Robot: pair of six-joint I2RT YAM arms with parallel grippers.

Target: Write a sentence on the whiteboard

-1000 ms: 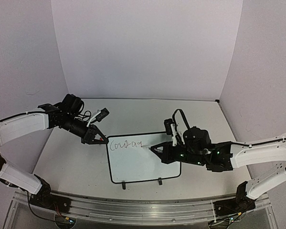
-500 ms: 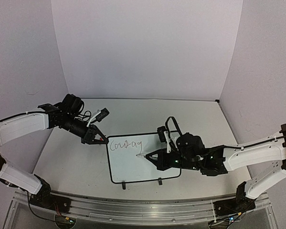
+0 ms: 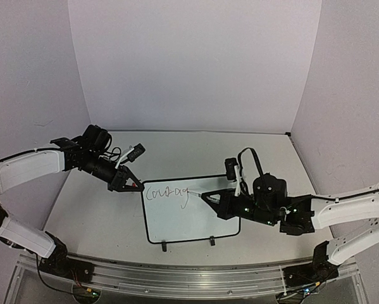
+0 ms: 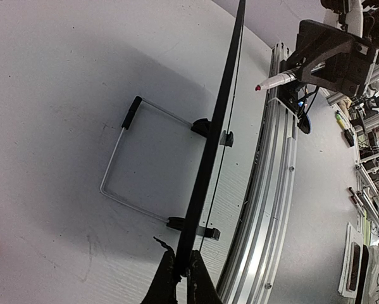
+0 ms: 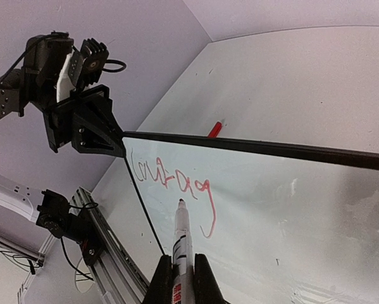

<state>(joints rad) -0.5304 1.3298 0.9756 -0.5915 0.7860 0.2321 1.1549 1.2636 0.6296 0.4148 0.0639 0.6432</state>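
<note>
The whiteboard (image 3: 189, 218) lies tilted on the table, black-edged, with two clips on its near edge. One line of thin red cursive, the sentence (image 3: 167, 192), reads roughly "Courag", and shows clearly in the right wrist view (image 5: 176, 183). My right gripper (image 3: 216, 197) is shut on a white marker (image 5: 181, 237). The marker's tip is just below the letters; I cannot tell if it touches. My left gripper (image 3: 132, 185) is shut on the board's far left corner. In the left wrist view its fingers (image 4: 166, 282) pinch the board's black edge (image 4: 214, 133).
A red marker cap (image 5: 216, 128) lies on the table just behind the board's far edge. A wire stand (image 4: 116, 171) props the board from below. An aluminium rail (image 3: 176, 275) runs along the near table edge. White walls enclose the table.
The right gripper swung the marker down and left, drawing the tail of the "g", then came back up and right. The left gripper and the board have not moved.
</note>
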